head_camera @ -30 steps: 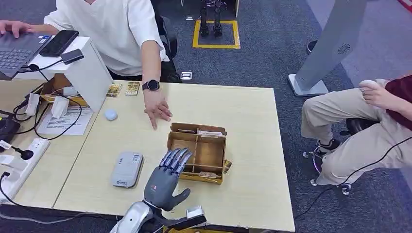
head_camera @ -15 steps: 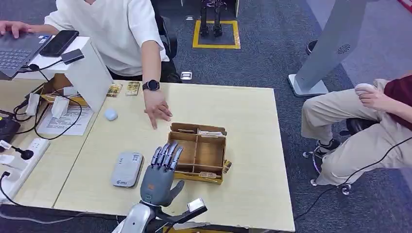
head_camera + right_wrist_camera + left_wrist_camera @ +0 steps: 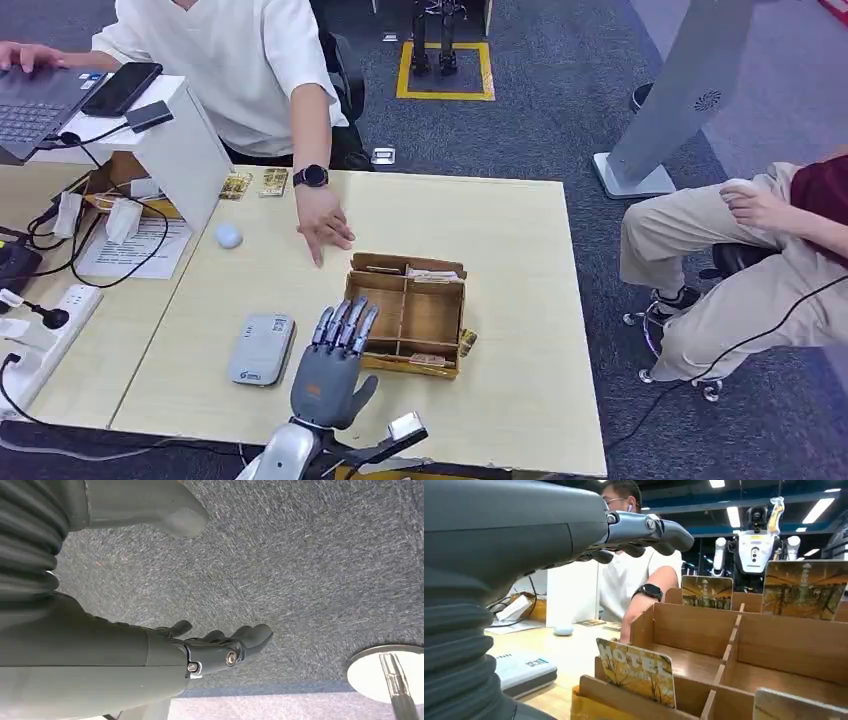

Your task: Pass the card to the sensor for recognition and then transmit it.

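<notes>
Head view: left hand [image 3: 328,370] hovers over the near edge of the table [image 3: 500,215], fingers stretched forward and slightly spread, thumb out to the side, holding nothing. Fingertips reach the near left corner of the cardboard box [image 3: 405,314]; contact cannot be told from here. Left wrist view puts the fingers [image 3: 649,530] above the box's near wall, clear of it.

Box is a low brown tray split into compartments by thin dividers. A card [image 3: 636,670] printed "MOTEL" stands tilted in the near compartment, leaning at the front wall. Two more cards [image 3: 805,589] stand upright along the far wall. Another card edge shows at the near corner of the wrist view, blurred.

Sensor [image 3: 261,348], a flat grey-white reader, lies on the table just left of the hand, apart from the box.

A person's hand [image 3: 322,226] with a dark wristwatch rests on the table beyond the box, fingers pointing toward it. Small white round object [image 3: 228,236] lies further left. Cables, papers and a power strip [image 3: 40,330] sit on the adjoining desk at far left; a laptop and phone stand on a raised white shelf.

Second person sits at right in beige trousers, off the table.

Right wrist view: right hand [image 3: 200,652] hangs over grey carpet, fingers loosely curled and apart, nothing in them.
</notes>
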Controlling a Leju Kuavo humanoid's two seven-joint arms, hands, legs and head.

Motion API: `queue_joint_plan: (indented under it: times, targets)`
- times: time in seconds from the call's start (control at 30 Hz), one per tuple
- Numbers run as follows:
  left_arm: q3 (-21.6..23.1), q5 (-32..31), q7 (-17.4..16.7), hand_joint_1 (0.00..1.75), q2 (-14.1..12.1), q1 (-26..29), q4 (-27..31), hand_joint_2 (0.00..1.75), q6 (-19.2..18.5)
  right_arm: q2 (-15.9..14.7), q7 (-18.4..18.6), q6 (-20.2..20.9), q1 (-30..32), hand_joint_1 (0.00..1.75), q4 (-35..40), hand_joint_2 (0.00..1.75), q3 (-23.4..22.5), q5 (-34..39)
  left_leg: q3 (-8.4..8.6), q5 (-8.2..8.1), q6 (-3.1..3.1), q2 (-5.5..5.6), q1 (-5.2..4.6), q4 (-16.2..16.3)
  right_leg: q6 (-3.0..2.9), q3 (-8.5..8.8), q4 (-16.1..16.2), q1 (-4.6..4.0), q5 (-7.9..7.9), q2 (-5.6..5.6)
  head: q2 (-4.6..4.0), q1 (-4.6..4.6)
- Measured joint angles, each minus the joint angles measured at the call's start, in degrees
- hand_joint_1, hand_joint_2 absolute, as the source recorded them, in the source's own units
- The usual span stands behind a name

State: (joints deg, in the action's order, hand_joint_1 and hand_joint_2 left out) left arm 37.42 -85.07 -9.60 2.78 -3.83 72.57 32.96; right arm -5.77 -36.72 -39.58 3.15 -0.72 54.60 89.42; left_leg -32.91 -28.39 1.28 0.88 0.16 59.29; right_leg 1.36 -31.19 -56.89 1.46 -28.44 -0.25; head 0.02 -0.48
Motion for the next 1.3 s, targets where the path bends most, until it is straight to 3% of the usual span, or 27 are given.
queue_joint_plan:
  times: [0.4, 0.83, 1.07, 1.23, 1.3]
  targets:
    - [0.0, -0.8, -0.3, 0.0, 0.7, 0.0, -2.3, 1.75, -0.3, 0.2, 0.1, 0.0, -0.1, 0.0, 0.0, 1.75, 0.3, 0.0, 0.0, 0.0, 0.0, 0.0, 0.0, 0.0, 0.0, 0.0, 0.0, 0.0, 0.0, 0.0, 0.0, 0.0]
    - [-2.9, -3.6, -9.2, 0.0, 2.6, -1.1, -4.6, 1.75, 3.5, 0.2, 0.4, 0.0, -0.2, 0.0, 0.0, 1.75, 0.4, -0.1, 0.01, 0.0, 0.0, 0.0, 0.0, 0.0, 0.0, 0.0, 0.0, 0.0, 0.0, 0.0, -0.02, 0.0]
    - [-2.9, -3.6, -10.9, 0.0, 2.6, -2.1, -5.7, 1.75, 3.6, 0.3, 0.7, 0.0, -0.4, 0.0, 0.0, 1.75, 0.4, -0.1, 0.0, 0.0, 0.0, 0.0, 0.01, 0.0, 0.0, 0.0, 0.0, 0.0, 0.0, 0.0, 0.0, 0.0]
    - [-2.9, -3.6, -11.1, 0.21, 2.7, -2.6, -6.8, 1.75, 3.6, 0.4, 0.7, 0.0, -0.7, 0.0, 0.0, 1.75, 0.4, -0.1, 0.01, 0.0, 0.0, 0.0, 0.0, 0.0, 0.0, 0.0, 0.0, 0.0, 0.0, 0.0, -0.02, 0.0]
    - [-2.9, -3.6, -9.9, 0.44, 3.0, -2.6, -7.6, 1.75, 3.3, 0.4, 0.7, 0.0, -0.8, 0.0, 0.0, 1.75, 0.5, -0.1, 0.01, 0.0, 0.0, 0.0, 0.0, 0.0, 0.0, 0.0, 0.0, 0.0, 0.0, 0.0, 0.0, 0.0]
